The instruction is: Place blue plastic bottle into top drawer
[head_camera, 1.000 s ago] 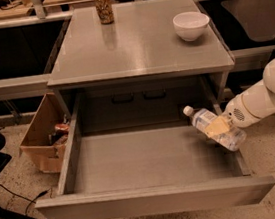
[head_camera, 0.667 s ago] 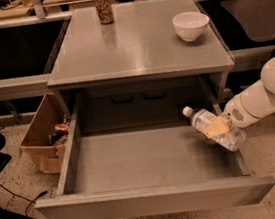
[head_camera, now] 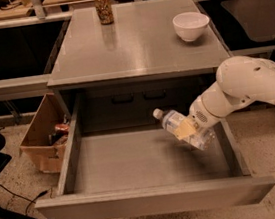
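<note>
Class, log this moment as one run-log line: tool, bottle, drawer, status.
tool: at drawer's right side, shut on bottle | blue plastic bottle: tilted, cap up-left | top drawer: pulled out | status: bottle not yet released

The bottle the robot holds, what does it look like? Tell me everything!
The blue plastic bottle is small and clear, with a white cap and pale label. It is tilted, cap end higher, over the right side of the open top drawer. The gripper, at the white arm end, grips its middle. Its base is not touching the drawer floor.
</note>
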{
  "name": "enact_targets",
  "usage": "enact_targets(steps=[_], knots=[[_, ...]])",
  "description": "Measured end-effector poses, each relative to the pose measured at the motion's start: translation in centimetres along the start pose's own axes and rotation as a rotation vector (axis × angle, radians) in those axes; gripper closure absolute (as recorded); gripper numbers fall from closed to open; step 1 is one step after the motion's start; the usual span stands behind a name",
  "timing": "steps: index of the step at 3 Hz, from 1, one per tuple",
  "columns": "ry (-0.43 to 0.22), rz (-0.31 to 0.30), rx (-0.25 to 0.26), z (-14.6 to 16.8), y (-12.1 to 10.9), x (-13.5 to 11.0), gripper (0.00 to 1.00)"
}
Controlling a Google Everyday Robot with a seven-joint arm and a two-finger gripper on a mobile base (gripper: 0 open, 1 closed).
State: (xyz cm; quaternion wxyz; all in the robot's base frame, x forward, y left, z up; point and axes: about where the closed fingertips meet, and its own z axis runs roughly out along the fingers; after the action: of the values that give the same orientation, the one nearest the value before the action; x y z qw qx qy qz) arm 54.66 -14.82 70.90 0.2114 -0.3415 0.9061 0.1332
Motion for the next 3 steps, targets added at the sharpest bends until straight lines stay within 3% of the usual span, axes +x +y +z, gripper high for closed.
enact_targets(steps=[1, 2, 3], knots=[[0.061, -0.071, -0.085, 6.4, 5.9, -0.4, 1.0], [0.098, -0.073, -0.141, 10.0, 8.3, 0.5, 1.0], [0.102, -0.073, -0.147, 10.3, 8.5, 0.6, 0.83]])
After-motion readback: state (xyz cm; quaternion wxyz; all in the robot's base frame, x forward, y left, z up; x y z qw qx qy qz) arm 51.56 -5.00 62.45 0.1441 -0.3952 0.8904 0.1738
